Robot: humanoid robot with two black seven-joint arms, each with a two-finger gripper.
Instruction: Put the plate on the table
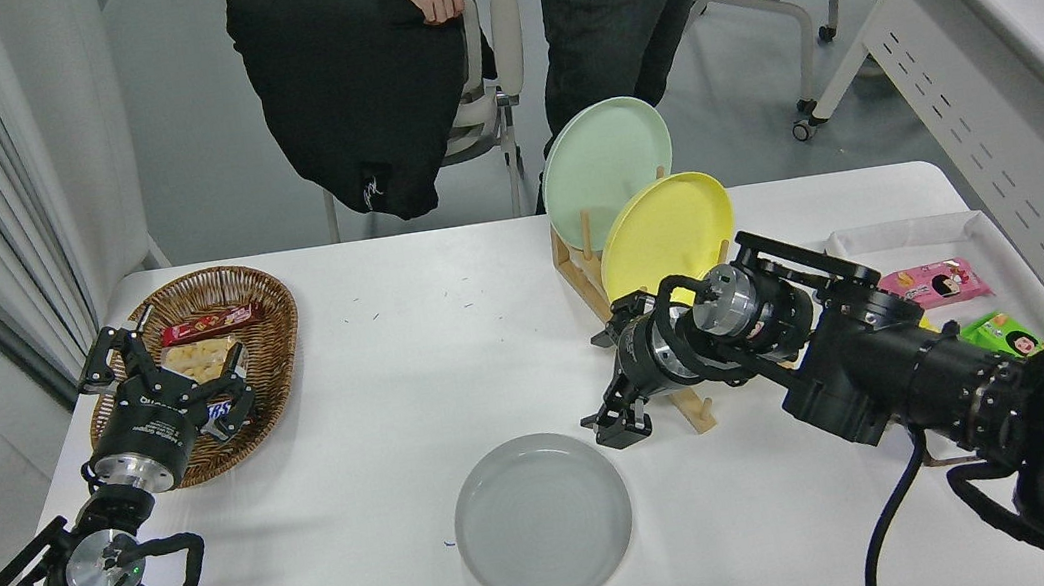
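Grey and smooth, the plate [543, 518] is seen lying flat on the table [448, 343], near the front edge and a little right of centre, round with a shallow raised rim and a faintly glossy well. Nothing is held against it. The right gripper [610, 377] is found just beyond the plate's far right rim, above the white top and clear of the plate; its black fingers are spread apart and nothing is gripped between them. The jointed black and silver arm behind it is stretched in from the lower right corner.

Behind that gripper a slatted wooden rack [580, 275] is set on the table, and two plates are stood on edge in it: a yellow plate [666, 234] in front and a pale mint-green plate [604, 161] behind, both matt and round. To the right a shallow white tray [907, 232] is seen with pink and green snack packets in it.

The left gripper [163, 365] is parked at the lower left, its fingers splayed wide over an oval woven wicker basket [267, 311] in which wrapped snacks are kept; nothing is held. At the far side a person [611, 9] is stood with one hand on a chair draped in a black jacket [348, 84].
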